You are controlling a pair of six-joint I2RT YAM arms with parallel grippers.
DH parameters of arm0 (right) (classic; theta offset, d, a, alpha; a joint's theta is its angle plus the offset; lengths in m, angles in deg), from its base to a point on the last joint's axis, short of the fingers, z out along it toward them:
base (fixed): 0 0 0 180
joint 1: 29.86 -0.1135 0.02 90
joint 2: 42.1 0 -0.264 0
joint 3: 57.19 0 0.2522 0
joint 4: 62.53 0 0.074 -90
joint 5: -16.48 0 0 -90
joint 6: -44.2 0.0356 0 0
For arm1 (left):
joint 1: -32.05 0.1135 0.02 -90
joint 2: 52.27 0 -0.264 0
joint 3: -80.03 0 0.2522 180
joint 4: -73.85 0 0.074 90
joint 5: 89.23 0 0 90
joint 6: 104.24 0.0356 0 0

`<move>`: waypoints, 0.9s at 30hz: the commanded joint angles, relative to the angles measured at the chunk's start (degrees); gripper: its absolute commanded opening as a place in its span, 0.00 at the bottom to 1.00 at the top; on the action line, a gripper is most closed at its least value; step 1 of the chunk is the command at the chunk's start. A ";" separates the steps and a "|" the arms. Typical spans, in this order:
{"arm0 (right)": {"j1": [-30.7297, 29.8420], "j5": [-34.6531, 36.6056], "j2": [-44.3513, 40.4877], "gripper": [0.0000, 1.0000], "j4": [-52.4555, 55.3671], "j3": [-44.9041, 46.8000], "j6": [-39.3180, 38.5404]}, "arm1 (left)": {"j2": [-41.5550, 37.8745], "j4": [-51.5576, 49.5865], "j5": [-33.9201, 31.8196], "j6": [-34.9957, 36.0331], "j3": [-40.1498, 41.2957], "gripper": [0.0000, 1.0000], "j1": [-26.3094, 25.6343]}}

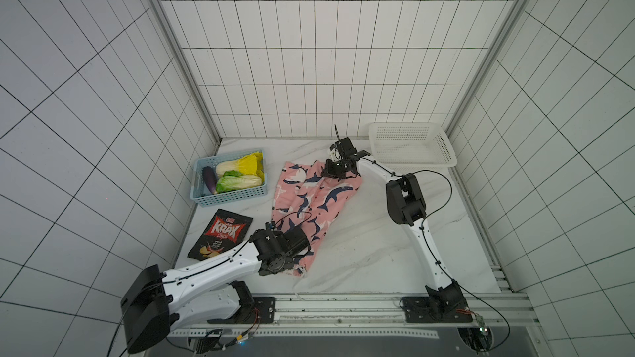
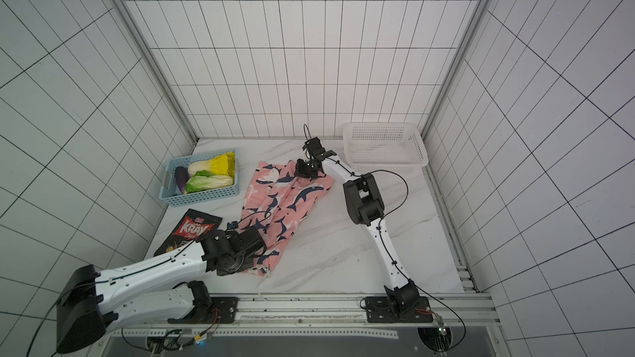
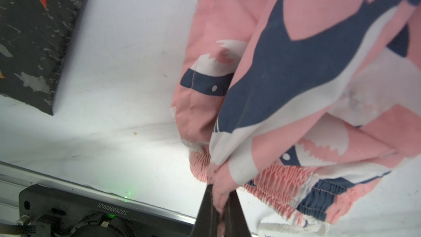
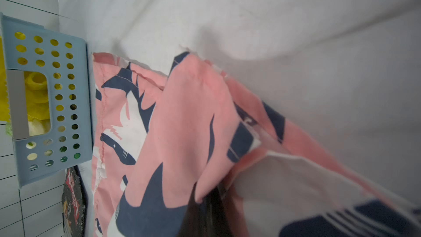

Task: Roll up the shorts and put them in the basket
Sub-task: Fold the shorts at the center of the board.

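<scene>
Two end effectors grip the shorts (image 1: 309, 200), which lie unrolled on the tabletop (image 1: 371, 235) as a slanted strip across the middle of the frame in both top views. The left end effector (image 3: 219, 193) is clenched on a fold of pink cloth beside the gathered waistband, at the strip's lower end, just below centre. The right end effector (image 4: 206, 193) is clenched on a fold at the strip's upper end, just above centre; the cloth bunches into creases at each grip. A blue basket (image 1: 229, 197) holding vegetables sits left of centre, near the shorts' upper edge but apart from it; a chip bag (image 1: 221, 238) lies flat below that basket, at lower left; a white basket (image 1: 412, 166) stands at the tabletop's upper right corner, clear of the shorts.
</scene>
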 commanded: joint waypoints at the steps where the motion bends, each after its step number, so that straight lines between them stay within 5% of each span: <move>1: 4.25 5.58 -5.59 0.00 0.09 6.78 0.32 | 1.53 3.58 0.51 4.33 -1.34 0.00 0.40; 12: 13.09 15.78 -28.14 0.00 -2.66 24.85 -1.05 | 6.75 11.94 -0.03 13.10 -6.12 0.00 0.95; 23: 6.58 7.52 -24.46 0.00 1.08 7.94 -3.68 | -13.20 9.22 -0.27 7.30 2.54 0.00 3.52; 27: 4.79 8.08 -16.81 0.00 4.02 -1.60 -3.45 | -11.91 9.59 1.82 6.70 4.27 0.00 5.77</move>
